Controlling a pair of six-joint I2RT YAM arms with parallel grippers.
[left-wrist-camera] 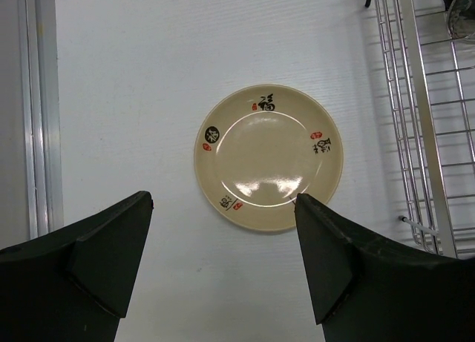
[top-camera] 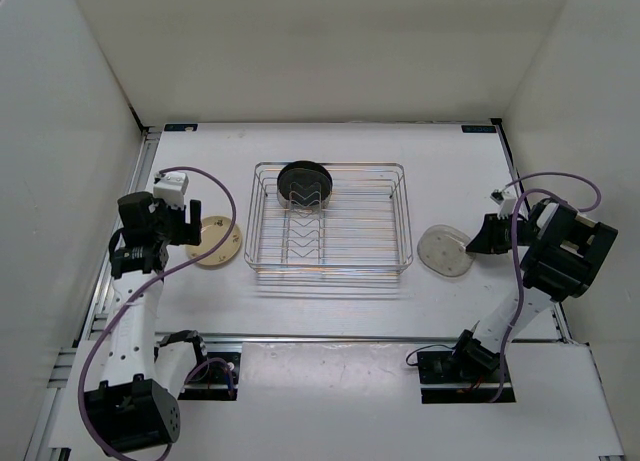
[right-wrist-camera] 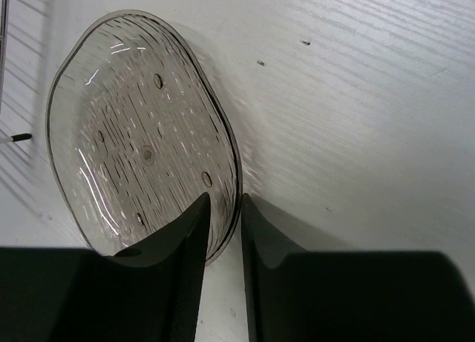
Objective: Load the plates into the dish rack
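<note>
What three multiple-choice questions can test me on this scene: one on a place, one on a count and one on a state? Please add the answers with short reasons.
1. Where is the black plate relative to the dish rack?
A) left of it
B) inside it, at its far end
C) right of it

2. How many plates are in view?
A) two
B) four
C) three

3. What is the state of the left end effector?
A) open, holding nothing
B) shut on a plate
C) shut, empty

Answers:
1 B: it sits among the far dividers of the rack.
2 B: the black one, a clear one beside it, the cream plate left of the rack and the translucent plate right of it.
3 A: its fingers stand wide apart above the cream plate, with nothing between them.
</note>
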